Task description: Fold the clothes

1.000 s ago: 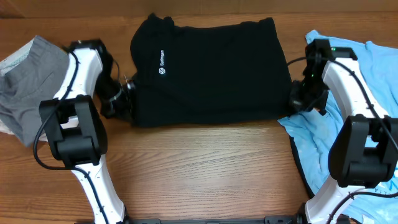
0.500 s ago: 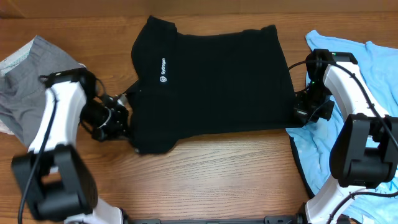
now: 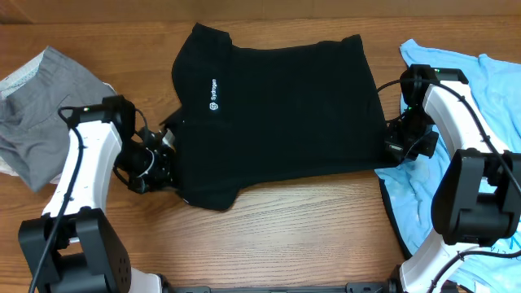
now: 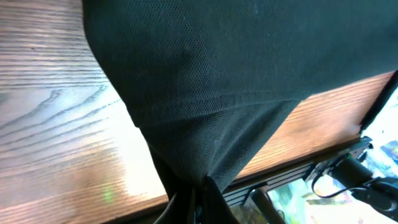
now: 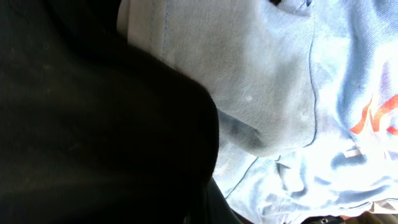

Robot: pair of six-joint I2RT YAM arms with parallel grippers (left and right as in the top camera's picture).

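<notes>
Table (image 3: 309,236): brown wood grain that fills the overhead view; a paler strip runs along its far edge, and what that is cannot be told.
Bare wood: a broad band across the near side, between the two arm bases; a narrower patch lies at the far left, between the grey cloth and the black shirt.
Black shirt (image 3: 285,106): spread flat and sideways across the far middle of the table. Its far edge sits close to the table's far edge, and its near left corner droops toward the front.
Blue shirt (image 3: 488,89): rumpled at the right side with part of it under the right arm. It touches the black shirt's right edge, and the right wrist view shows an orange print.
Grey cloth (image 3: 32,114): bunched at the far left, running off the frame edge and apart from the black shirt.
Left arm (image 3: 81,171): white and black, reaching in from the near left.
Right arm (image 3: 460,122): comes up the right side and lies over the blue shirt.
Left gripper (image 3: 167,159): fingers together, pinching the black shirt's left edge; the wrist view shows the fabric gathered into a peak at the fingers.
Right gripper (image 3: 391,142): fingers together on the black shirt's right edge, just above the blue shirt.
Logo (image 3: 213,92): small and white with lettering, near the black shirt's left end.
</notes>
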